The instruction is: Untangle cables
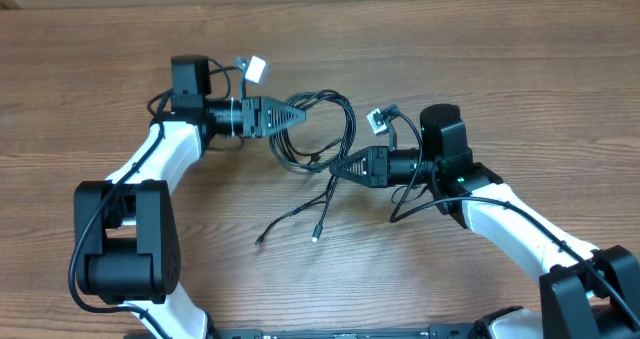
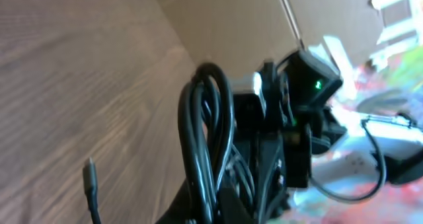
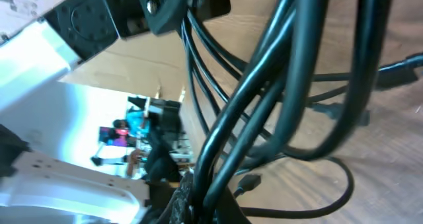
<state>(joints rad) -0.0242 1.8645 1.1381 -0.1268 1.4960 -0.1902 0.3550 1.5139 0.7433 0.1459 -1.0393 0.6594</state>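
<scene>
Black cables (image 1: 325,129) sit looped in a tangle over the middle of the wooden table (image 1: 520,59), strung between the two grippers. The left gripper (image 1: 303,116) is clenched on the upper left side of the loop. The right gripper (image 1: 334,167) is clamped on strands at its lower edge. Two loose ends (image 1: 315,237) trail toward the near edge. A small white camera sits on a bracket at the left gripper.
</scene>
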